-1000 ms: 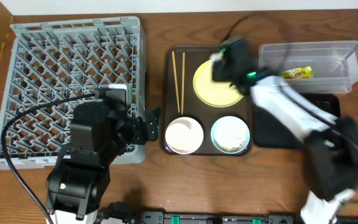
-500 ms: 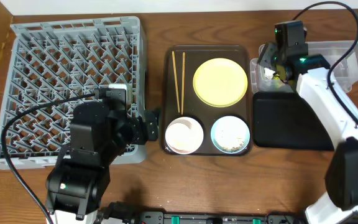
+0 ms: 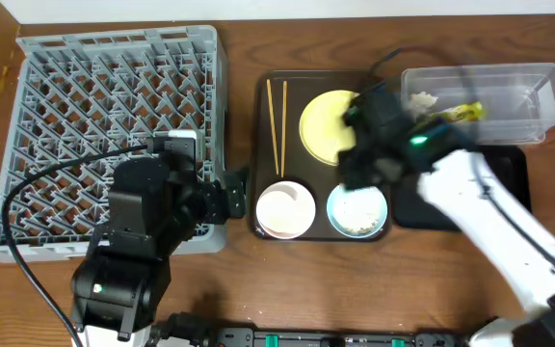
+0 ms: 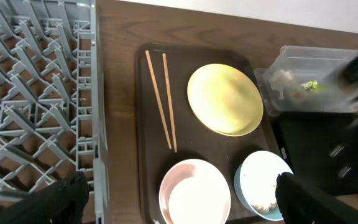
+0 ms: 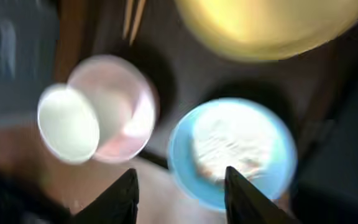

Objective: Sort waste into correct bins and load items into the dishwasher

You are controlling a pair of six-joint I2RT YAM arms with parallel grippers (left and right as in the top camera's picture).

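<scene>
The grey dish rack [image 3: 114, 106] fills the left. On the dark brown serving tray [image 3: 263, 145] lie the chopsticks [image 3: 277, 125], the yellow plate [image 3: 328, 125], the white bowl [image 3: 285, 210] and the light blue bowl [image 3: 357, 210] with rice-like crumbs. The clear tub [image 3: 533, 82] holds the white tissue [image 3: 420, 99] and the snack wrapper [image 3: 461, 113]. The black tray [image 3: 514, 169] lies below it, partly hidden by my right arm. My right gripper [image 3: 356, 164] [image 5: 182, 199] is open and empty, blurred, over the blue bowl [image 5: 232, 149]. My left gripper [image 3: 234, 198] [image 4: 179, 205] is open by the rack's edge.
The right wrist view shows the white bowl [image 5: 120, 106] with a small white round shape [image 5: 67, 124] at its left, too blurred to name. The left wrist view shows the rack [image 4: 36, 81], chopsticks [image 4: 163, 102] and plate [image 4: 224, 99]. Bare wooden tabletop [image 3: 374, 289] lies in front.
My right arm swung from the plate to the clear tub, left the tissue there, and has come back over the serving tray near the blue bowl. The left arm has not moved.
</scene>
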